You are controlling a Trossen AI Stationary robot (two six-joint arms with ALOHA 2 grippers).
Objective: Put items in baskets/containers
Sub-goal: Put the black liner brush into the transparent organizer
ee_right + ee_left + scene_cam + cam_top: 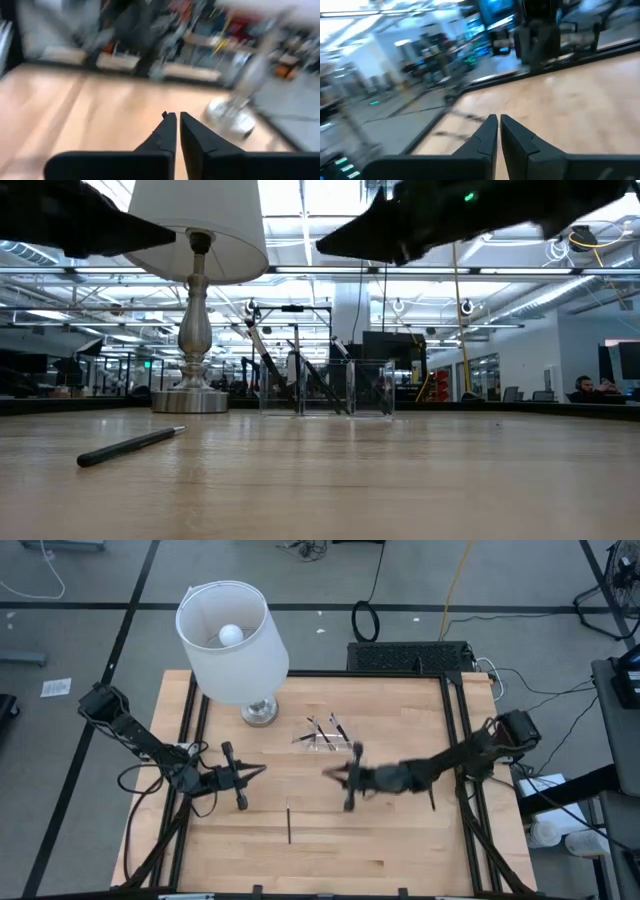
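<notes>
A clear container (318, 737) (325, 388) stands on the wooden table beside the lamp's base. Several thin dark sticks (326, 729) (300, 380) stand slanted in it, leaning on its walls. One more dark stick with a pale tip (289, 824) (130, 446) lies flat on the table nearer the front edge. My left gripper (262, 771) (498, 121) hovers left of centre, pointing right, shut and with nothing in it. My right gripper (326, 774) (175, 118) hovers near the centre, pointing left at the other one. It is on the near side of the container, and it too is shut with nothing in it.
A table lamp with a white shade (232, 640) and a silver base (259, 712) (192, 395) stands at the far left, close to the container. Black rails (452, 740) border the table's left, right and far sides. Bare wood spans the near half around the loose stick.
</notes>
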